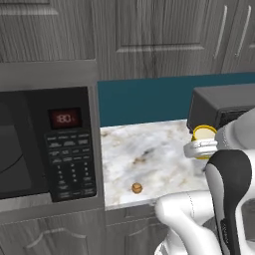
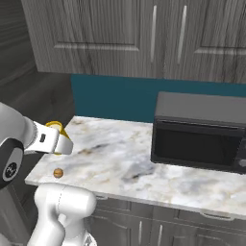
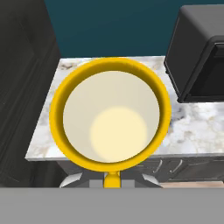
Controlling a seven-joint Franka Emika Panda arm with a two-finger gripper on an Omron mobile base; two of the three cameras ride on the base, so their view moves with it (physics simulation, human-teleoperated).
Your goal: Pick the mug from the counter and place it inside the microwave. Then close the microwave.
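The yellow mug point(image 3: 109, 116) with its cream inside hangs upright in the air, and the hand view looks straight down into it. My gripper point(image 1: 201, 148) is shut on the mug point(image 1: 204, 133), with the fingers on either side of its handle. The mug point(image 2: 56, 128) is above the marble counter point(image 2: 144, 163), over its left part and clear of the surface. The black microwave point(image 1: 69, 149) with its keypad and red display stands left of the counter point(image 1: 149, 149). I cannot tell how its door stands.
A smaller dark grey boxy appliance point(image 2: 202, 129) stands at the back right of the counter, close behind the mug in the left base view point(image 1: 224, 104). A tiny brown lump point(image 1: 137, 188) lies near the front edge. Grey wall cabinets hang above.
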